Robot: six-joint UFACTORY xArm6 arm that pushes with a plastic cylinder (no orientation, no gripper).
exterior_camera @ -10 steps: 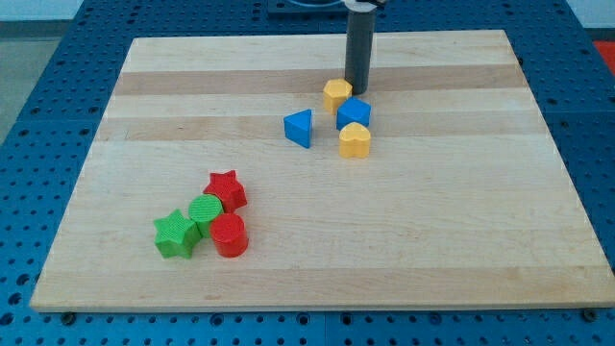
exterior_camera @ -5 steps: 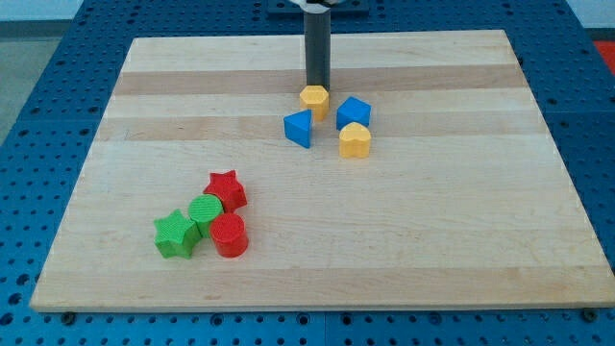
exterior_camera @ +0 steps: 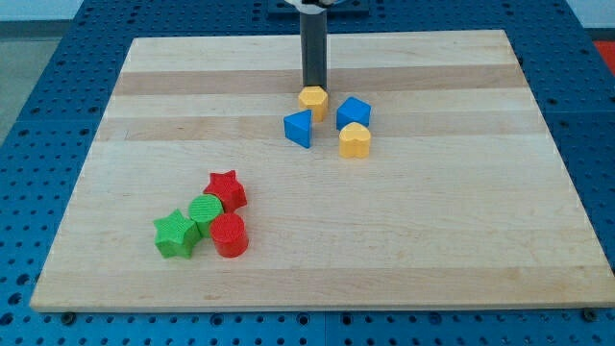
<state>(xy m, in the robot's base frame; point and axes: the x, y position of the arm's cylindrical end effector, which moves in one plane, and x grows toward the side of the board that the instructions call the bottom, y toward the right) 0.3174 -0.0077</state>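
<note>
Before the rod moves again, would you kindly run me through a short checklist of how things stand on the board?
1. My tip is in view: ok, it shows at the rod's lower end near the view's top.
2. Tip contact: cannot tell for sure; it sits right behind the yellow hexagonal block, at its top edge.
3. Neighbours apart from that block: ok, the blue triangular block, blue cube-like block and yellow heart block each show a gap.
4. Red star, green round block, green star and red cylinder stay clustered at lower left: ok.
5. All blocks on the wooden board: ok.
</note>
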